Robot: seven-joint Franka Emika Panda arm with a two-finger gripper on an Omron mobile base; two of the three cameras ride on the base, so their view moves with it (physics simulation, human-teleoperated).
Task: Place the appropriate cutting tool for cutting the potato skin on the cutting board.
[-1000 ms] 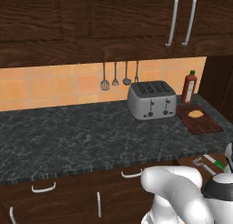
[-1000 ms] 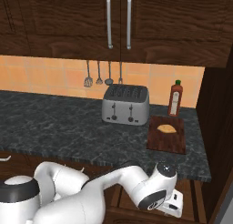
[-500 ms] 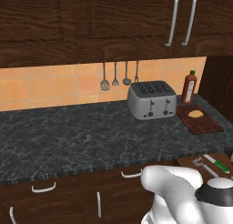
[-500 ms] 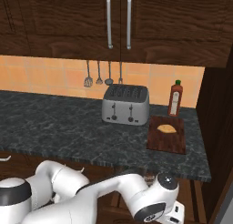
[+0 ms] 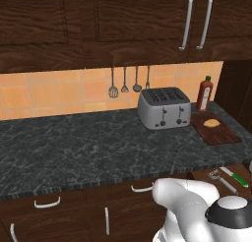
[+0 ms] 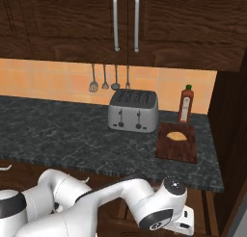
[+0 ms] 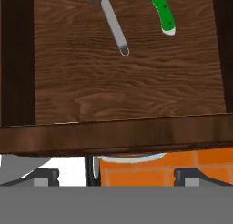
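Lower than a second ago, the arm now has its wrist sunk toward the bottom corner of both base views, while the counter scene holds steady.

Left base view: the toaster (image 5: 164,108) stands on the dark counter (image 5: 88,150), with the board (image 5: 215,129) just to its right and the potato (image 5: 212,122) lying on it. A red bottle (image 5: 204,94) stands behind the board. Below the counter edge, an open drawer (image 5: 204,175) holds the peeler (image 5: 220,181) beside the green-handled knife (image 5: 234,176), the two apart.

Right base view: the potato (image 6: 176,135) sits on the upper half of the board (image 6: 177,143), right of the toaster (image 6: 133,111), with the bottle (image 6: 185,104) behind. Four utensils (image 6: 104,78) hang on the tiled wall.

Hand view: the camera looks down onto the wooden drawer floor (image 7: 123,77). The peeler (image 7: 112,25) lies at the top, handle toward the camera, its head cut off by the frame edge. The knife (image 7: 163,12) lies to its right, untouched. The gripper (image 7: 116,177) is spread; its fingertips are visible far apart at the bottom corners.
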